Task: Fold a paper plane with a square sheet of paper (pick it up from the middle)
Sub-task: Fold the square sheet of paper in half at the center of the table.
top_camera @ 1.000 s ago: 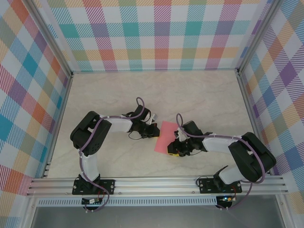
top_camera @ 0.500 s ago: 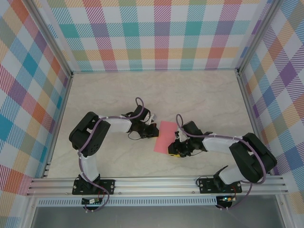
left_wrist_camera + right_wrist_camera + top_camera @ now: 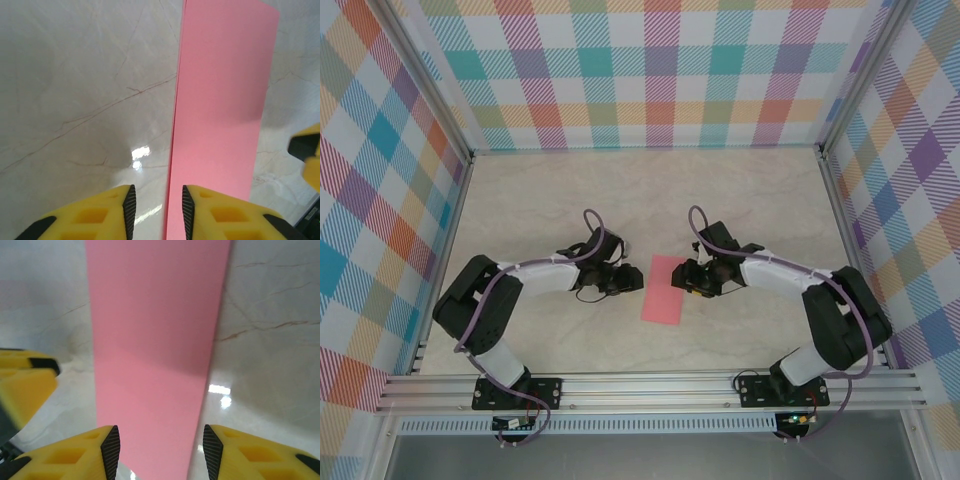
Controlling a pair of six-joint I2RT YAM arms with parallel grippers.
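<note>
— Where's the square sheet of paper (image 3: 663, 290)?
— Flat on the desk (image 3: 740, 200), a narrow pink strip between both grippers.
— Jaws?
— Left gripper (image 3: 158, 202): apart, at the sheet's edge. Right gripper (image 3: 161, 442): apart, straddling the sheet.

1. The top view looks steeply down from above and behind the arm bases, far enough to take in the whole surface (image 3: 520, 200) and its checked walls (image 3: 650, 70).
2. The left wrist view sits low behind the left hand (image 3: 157, 205), facing forward over the surface (very close).
3. The right wrist view sits likewise behind the right hand (image 3: 161, 447).
4. All three views share the sheet of paper (image 3: 663, 289); the wrist views face each other across it.
</note>
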